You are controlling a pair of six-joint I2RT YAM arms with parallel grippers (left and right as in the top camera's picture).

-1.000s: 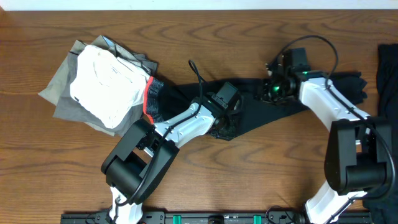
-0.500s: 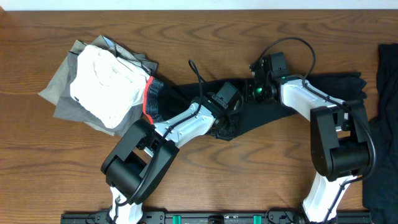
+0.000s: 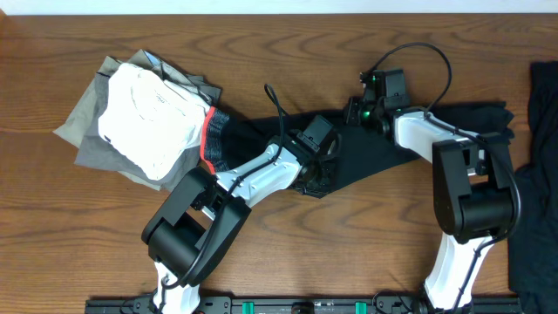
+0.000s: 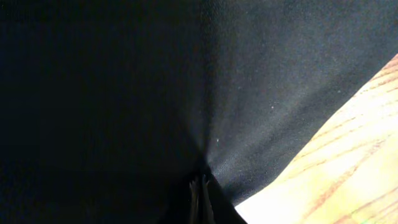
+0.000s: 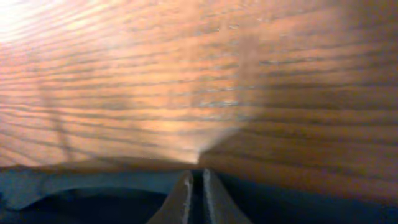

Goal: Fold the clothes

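Your left fingers [image 4: 195,200] are clenched on the black leggings [image 3: 370,164], and the cloth puckers toward their tips. Your right fingers [image 5: 177,200] are closed at the leggings' edge, with bare tabletop [image 5: 186,74] just beyond.

Black fabric [image 4: 124,93] fills frame; left pincer [image 4: 200,190] clamped on it; wooden table [image 4: 348,162] lower right.

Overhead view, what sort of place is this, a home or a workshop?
Probably a robotics lab bench, not a home: a left arm and a right arm mounted at a wooden table, with black leggings and a white garment laid out for folding.
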